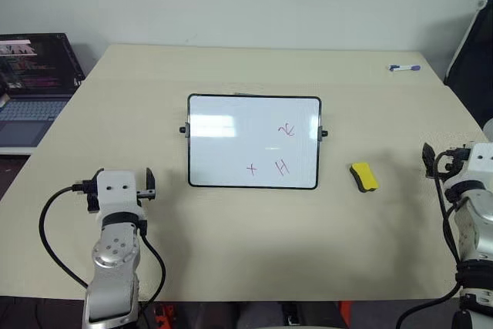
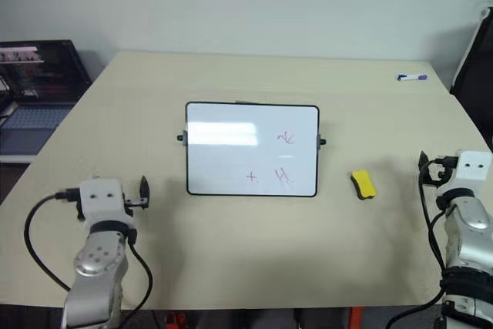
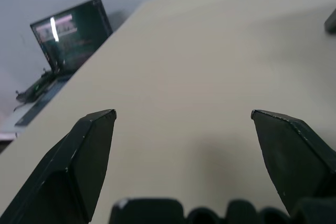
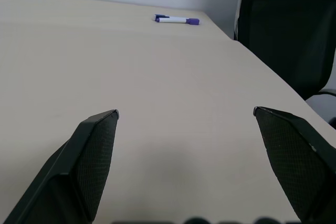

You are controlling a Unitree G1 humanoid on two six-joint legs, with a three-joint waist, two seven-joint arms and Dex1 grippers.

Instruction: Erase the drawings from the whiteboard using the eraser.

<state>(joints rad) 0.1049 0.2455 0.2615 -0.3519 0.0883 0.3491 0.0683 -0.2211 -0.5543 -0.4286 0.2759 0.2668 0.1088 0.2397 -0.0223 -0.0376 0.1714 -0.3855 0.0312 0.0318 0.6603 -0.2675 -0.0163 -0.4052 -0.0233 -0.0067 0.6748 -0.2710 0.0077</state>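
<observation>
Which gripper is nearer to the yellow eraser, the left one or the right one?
Right. The right gripper is open just beyond the eraser; the left gripper, also open, is across the whiteboard.

Two robot arms rise from the lower edge of the head views. The left arm (image 1: pixel 114 256) has a rounded silver-grey metal forearm segment with a circle of small dark screw holes on its face, topped by a white boxy wrist housing. A thick black cable loops out from the housing's side and curves down along the arm. The right arm (image 2: pixel 462 244) matches it: silver-grey jointed segments, a white housing with two small dark dots, and black cables running beside it. Each gripper ends in two black, wedge-shaped fingers (image 4: pixel 86 166) with finely textured inner faces.
</observation>
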